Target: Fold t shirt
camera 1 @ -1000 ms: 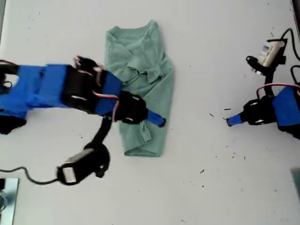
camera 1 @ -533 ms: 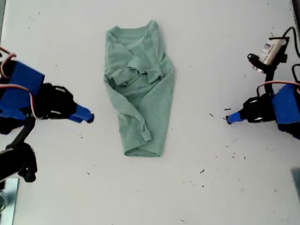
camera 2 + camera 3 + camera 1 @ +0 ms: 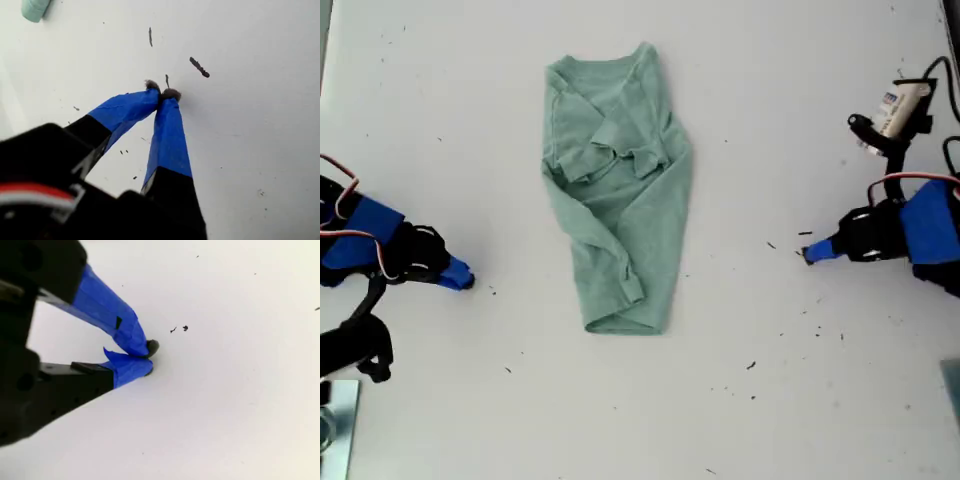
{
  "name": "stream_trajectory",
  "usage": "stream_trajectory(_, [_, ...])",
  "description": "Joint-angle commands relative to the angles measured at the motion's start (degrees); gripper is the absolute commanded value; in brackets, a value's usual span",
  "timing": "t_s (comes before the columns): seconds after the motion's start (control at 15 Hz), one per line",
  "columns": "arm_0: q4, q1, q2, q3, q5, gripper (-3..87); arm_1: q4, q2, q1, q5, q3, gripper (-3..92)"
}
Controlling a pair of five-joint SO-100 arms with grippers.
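Exterior view: the t shirt [image 3: 616, 190] lies half-folded mid-desk [image 3: 790, 100], soft and limp; I judge its hem corners the best hold.

First wrist view: my first claw [image 3: 161, 95] is closed, empty.

Second wrist view: my second claw [image 3: 147, 357] is closed, empty.

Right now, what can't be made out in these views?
1. Exterior view: the t shirt covers its own folded-under layers. In the first wrist view, the picture's edge cuts off all but one corner.
2. Exterior view: both arms are cut off by the side edges.
3. Exterior view's lower left corner: a metallic object is cut off by the edge and can't be identified.
4. Dark specks on the table are too small to name.
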Motion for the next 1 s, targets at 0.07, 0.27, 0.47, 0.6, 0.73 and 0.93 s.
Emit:
stream_trajectory(0.07, [4.1, -0.4, -8.4, -11.9, -0.3, -0.2, 0.3, 0.4, -1.6, 1.5, -1.7, 2.0])
stream_trajectory(0.27, [26.1, -1.7, -43.6, -62.0, 7.4, -0.1, 0.7, -32.4, -1.4, -0.1, -34.5, 1.9])
stream_trajectory(0.47, [34.4, -6.6, -63.7, -95.0, 18.9, -0.1, 2.8, -72.2, -0.5, -9.8, -74.8, 1.9])
stream_trajectory(0.6, [38.2, -7.7, -72.9, -108.2, 24.3, -0.1, 11.6, -95.3, -1.7, -14.8, -102.6, 1.8])
stream_trajectory(0.73, [38.0, -8.1, -74.9, -113.2, 27.3, 13.8, 15.4, -109.5, -2.3, -17.3, -119.9, 16.5])
stream_trajectory(0.93, [39.4, -9.0, -74.8, -113.9, 28.2, 32.9, 16.9, -112.7, -1.8, -17.5, -125.4, 31.3])
